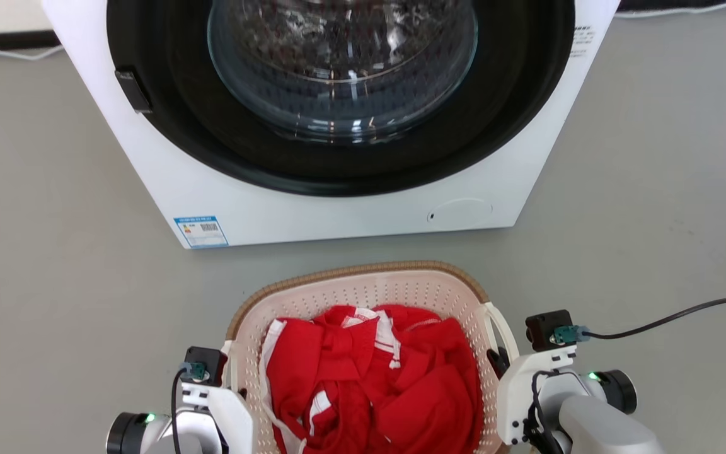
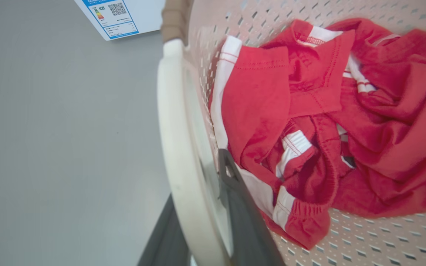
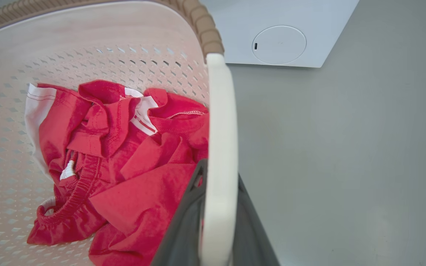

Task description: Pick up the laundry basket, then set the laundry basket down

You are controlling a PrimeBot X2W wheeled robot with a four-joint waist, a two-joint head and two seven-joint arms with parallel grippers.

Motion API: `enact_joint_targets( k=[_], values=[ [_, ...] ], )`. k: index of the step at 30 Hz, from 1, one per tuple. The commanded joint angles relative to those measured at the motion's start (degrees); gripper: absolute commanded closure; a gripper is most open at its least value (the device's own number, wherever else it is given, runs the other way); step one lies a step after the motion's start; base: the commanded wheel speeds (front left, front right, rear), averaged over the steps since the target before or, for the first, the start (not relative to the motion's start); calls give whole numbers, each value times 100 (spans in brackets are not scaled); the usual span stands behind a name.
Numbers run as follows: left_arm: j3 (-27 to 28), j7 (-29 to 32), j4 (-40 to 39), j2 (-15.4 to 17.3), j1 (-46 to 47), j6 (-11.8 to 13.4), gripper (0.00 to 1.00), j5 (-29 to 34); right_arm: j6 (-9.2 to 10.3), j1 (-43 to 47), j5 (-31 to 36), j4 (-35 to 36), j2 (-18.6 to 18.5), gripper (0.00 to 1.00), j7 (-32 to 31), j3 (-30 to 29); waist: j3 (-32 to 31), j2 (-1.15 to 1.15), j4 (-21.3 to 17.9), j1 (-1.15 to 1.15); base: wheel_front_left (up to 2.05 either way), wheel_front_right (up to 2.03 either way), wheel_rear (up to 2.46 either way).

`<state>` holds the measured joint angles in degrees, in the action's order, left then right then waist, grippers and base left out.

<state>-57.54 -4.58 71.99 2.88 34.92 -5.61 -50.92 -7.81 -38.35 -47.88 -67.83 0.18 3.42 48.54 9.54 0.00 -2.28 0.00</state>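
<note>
The washer (image 1: 338, 214) stands at the far side on the grey floor (image 1: 54, 265). Nearer you, between your two arms, is the basket (image 1: 363, 287), with red clothes (image 1: 375, 384) heaped inside.

Your left gripper (image 2: 198, 181) is clamped on the left handle (image 2: 176, 140), one finger inside the loop and one outside. Your right gripper (image 3: 220, 173) grips the right handle (image 3: 218, 129) the same way.

So you're at the pick-up, with both holds made. I can't tell from here whether the base is off the floor. The next move, as I judge it, calls for both arms to rise together and level, so the basket doesn't tip or knock the washer front.
</note>
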Motion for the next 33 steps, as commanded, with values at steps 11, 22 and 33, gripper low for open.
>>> enact_joint_targets(
  k=[11, 22, 33],
  values=[
    [-42, 568, 192, 403, -170, 164, 100, -34, 32, 115, -214, -200, -306, 100, -521, 235, -454, 0, -25, 0, 0, 0, 0],
    [-184, 1157, 195, 356, -331, 208, 100, -36, 32, 235, -354, -238, -306, 100, -927, 394, -774, 0, -65, 0, 0, 0, 0],
    [-301, 1521, 196, 283, -376, 280, 100, -21, 32, 313, -463, -210, -306, 100, -1239, 535, -914, 0, -111, 0, 0, 0, 0]
  ],
)
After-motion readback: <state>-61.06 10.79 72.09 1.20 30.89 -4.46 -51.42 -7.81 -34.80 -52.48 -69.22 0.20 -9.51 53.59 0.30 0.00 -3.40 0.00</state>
